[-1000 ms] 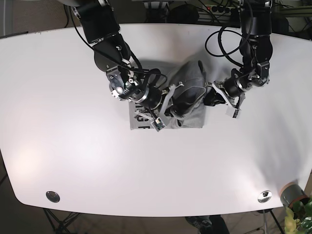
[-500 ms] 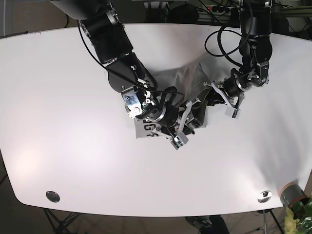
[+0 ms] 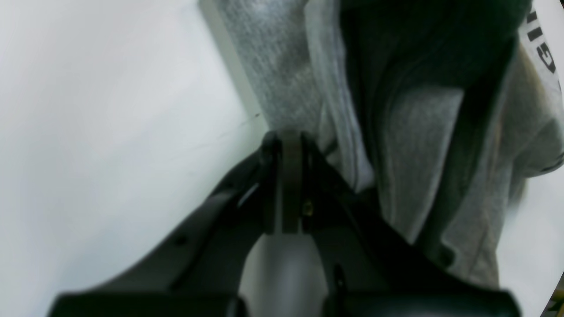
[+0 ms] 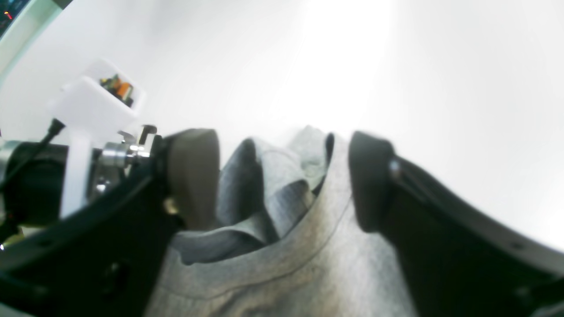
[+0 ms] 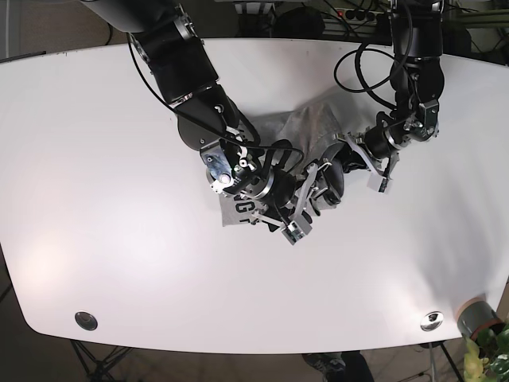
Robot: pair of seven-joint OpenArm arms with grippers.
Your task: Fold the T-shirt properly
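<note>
One T-shirt (image 5: 314, 131) lies between two end effectors, left (image 5: 334, 171) and right (image 5: 306, 195).

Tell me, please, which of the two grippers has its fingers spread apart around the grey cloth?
The right gripper: its fingers stand well apart with the T-shirt bunched between them. The left gripper has its fingers pressed together at the shirt's edge.

A white table (image 5: 95, 159) with two metal discs (image 5: 86, 321) near its front corners — potted plant (image 5: 487, 342) beside.
</note>
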